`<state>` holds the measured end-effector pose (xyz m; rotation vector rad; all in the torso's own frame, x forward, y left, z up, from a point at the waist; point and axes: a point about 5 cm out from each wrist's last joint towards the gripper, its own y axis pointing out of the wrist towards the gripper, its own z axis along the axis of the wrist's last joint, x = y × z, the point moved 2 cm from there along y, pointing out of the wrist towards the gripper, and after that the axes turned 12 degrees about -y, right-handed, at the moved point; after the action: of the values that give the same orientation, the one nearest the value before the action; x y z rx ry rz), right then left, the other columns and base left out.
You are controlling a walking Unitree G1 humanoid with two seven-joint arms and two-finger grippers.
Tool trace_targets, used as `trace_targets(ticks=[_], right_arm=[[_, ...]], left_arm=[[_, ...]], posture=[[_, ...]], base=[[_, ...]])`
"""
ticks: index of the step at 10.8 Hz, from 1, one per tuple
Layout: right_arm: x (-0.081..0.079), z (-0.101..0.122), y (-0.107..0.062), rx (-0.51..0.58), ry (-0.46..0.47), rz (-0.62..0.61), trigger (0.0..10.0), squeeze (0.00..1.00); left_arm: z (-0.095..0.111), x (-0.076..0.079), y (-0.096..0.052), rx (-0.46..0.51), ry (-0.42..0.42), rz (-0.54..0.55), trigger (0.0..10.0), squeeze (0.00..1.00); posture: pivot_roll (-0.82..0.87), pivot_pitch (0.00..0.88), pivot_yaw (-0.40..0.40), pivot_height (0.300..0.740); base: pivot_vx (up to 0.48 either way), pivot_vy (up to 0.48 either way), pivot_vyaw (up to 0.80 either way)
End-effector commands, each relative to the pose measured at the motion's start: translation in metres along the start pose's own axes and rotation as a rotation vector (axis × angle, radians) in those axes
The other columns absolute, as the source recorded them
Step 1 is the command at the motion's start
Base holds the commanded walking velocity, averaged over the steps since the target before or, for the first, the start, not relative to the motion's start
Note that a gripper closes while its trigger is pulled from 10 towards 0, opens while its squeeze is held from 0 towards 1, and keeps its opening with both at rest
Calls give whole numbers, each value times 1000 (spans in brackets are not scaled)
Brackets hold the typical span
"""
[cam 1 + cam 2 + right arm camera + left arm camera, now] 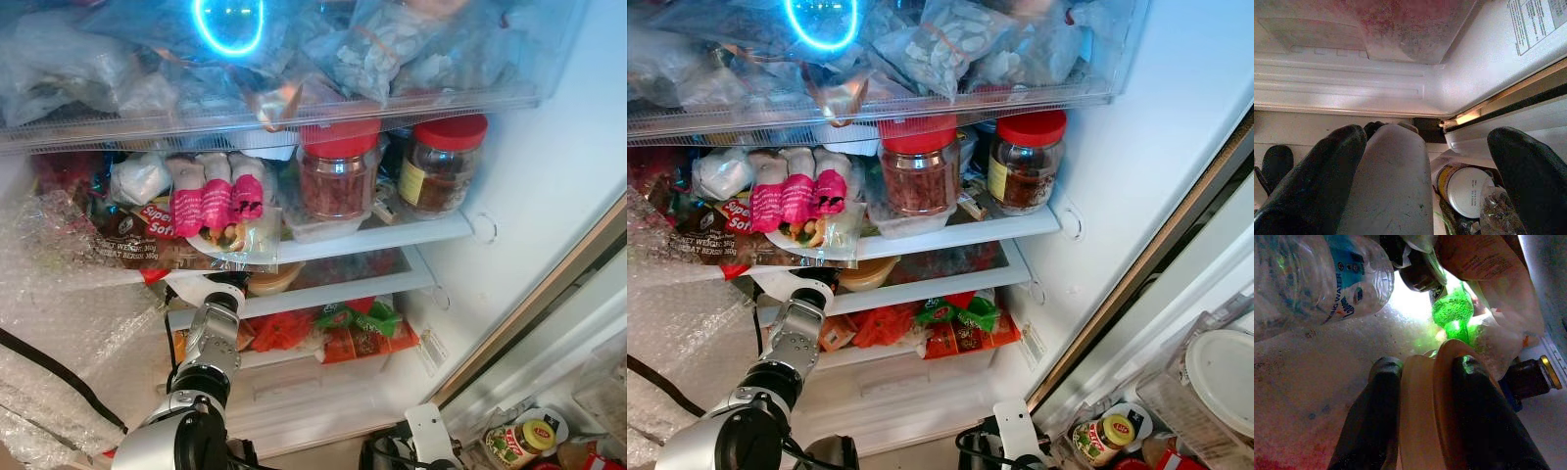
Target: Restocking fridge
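Observation:
My left arm reaches up into the fridge's middle shelf, under the bread bag. In the left wrist view my left gripper is shut on a round cream-coloured tub, held edge-on between both black fingers. Beyond it lie a clear water bottle, a green bottle and a dark jar with a gold lid. A tan tub shows on that shelf beside the wrist. My right gripper hangs low by the fridge's bottom edge, open, a pale grey rounded part against one finger.
The shelf above holds two red-lidded jars, pink packs and the bread bag. Orange and green packets fill the drawer level. Bagged food crowds the top drawer. Bubble wrap hangs left. Jars stand in the door rack.

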<state>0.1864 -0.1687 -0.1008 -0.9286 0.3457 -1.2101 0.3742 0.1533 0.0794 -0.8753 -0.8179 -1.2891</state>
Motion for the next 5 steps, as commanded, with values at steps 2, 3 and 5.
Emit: trace_targets(ticks=[2, 3, 5], right_arm=[[-21, -43, -13, -163, 7, 74, 10000, 0], [-21, -43, -13, -163, 8, 73, 10000, 0], [-21, -43, -13, -163, 8, 72, 10000, 0]], left_arm=[[2, 1, 0, 12, 5, 0, 10000, 396], [2, 1, 0, 11, 5, 0, 10000, 396], [1, 0, 0, 9, 4, 2, 10000, 424]], posture=[[-194, 66, -13, 631], [-194, 66, -13, 631], [-193, 65, -13, 631]], base=[[0, 0, 0], [0, 0, 0], [0, 0, 0]])
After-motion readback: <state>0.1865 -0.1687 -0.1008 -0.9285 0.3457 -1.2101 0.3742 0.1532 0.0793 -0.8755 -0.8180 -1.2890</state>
